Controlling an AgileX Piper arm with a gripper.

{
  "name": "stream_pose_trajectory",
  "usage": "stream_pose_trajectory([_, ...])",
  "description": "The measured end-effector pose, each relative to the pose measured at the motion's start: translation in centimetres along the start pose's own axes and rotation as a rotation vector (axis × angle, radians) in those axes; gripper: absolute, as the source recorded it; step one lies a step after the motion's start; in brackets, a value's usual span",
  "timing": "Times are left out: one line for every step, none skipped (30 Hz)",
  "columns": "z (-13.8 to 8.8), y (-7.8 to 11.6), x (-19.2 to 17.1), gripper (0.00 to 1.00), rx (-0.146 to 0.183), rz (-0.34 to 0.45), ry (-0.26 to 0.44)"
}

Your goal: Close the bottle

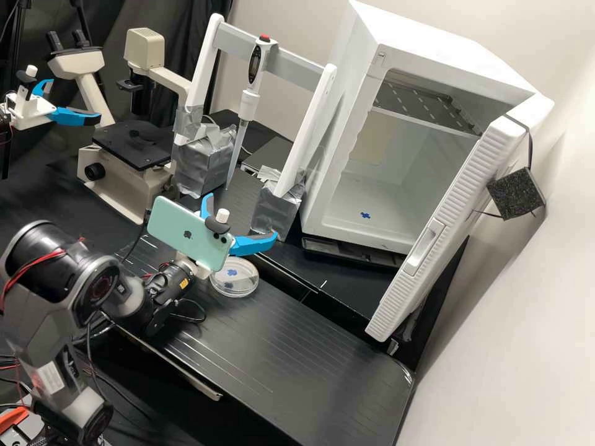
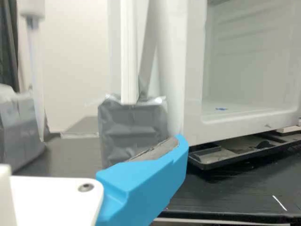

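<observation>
Two silver-taped blocks (image 1: 276, 214) stand beyond the end effector (image 1: 242, 215), its blue fingers (image 1: 253, 244) wide apart. One clear dish (image 1: 249, 284) lies near it, an open white cabinet (image 1: 434, 52) farther off.

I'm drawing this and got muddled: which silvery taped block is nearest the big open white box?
It's the silvery block right beside the white box. The other taped block stands farther away, next to the microscope.

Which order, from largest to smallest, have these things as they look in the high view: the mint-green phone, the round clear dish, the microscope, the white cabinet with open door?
1. White cabinet
2. Microscope
3. Mint-green phone
4. Round clear dish
</observation>
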Motion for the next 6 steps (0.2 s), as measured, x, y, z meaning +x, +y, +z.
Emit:
stream_pose_trajectory([-0.3,0.3,-0.4,1.0,0.009,0.016,0.008])
stream_pose_trajectory([-0.4,0.5,-0.7,1.0,0.023,0.023,0.011])
stream_pose_trajectory([-0.5,0.6,-1.0,1.0,0.043,0.031,0.02])
stream_pose_trajectory([-0.7,0.8,-1.2,1.0,0.06,0.036,0.027])
stream_pose_trajectory([-0.8,0.9,-1.4,1.0,0.078,0.041,0.033])
stream_pose_trajectory([-0.8,0.9,-1.4,1.0,0.092,0.043,0.037])
